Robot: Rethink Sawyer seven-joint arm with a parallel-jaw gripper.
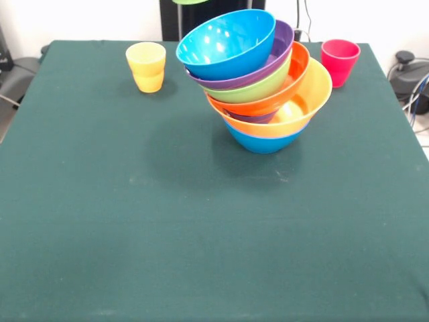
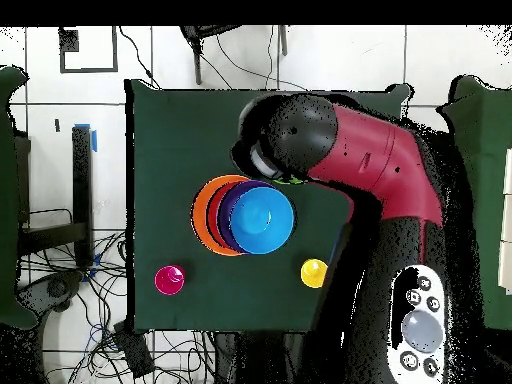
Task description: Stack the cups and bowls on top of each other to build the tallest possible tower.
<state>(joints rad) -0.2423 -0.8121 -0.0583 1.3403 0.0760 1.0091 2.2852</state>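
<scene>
The tower (image 1: 258, 87) leans left at the table's far middle. It is nested bowls: blue lowest (image 1: 263, 143), then yellow-orange (image 1: 316, 94), orange-red (image 1: 296, 67), lime green (image 1: 265, 88), purple (image 1: 283, 39) and a blue bowl (image 1: 226, 43) on top. In the overhead view the tower (image 2: 245, 215) lies just beside the arm's end (image 2: 290, 145). The gripper is hidden under that wrist. A light green sliver (image 1: 191, 2), likely the green cup, shows at the top edge and under the wrist (image 2: 291, 181). The yellow cup (image 1: 146, 66) (image 2: 314, 271) and the red-pink cup (image 1: 339, 62) (image 2: 169, 279) stand upright on either side.
The table (image 1: 134, 221) has a dark green cloth. The black pedestal (image 1: 175, 19) stands behind the tower. Cables and gear lie off the table's right side (image 1: 410, 80). The red arm (image 2: 395, 170) spans the overhead view's right half.
</scene>
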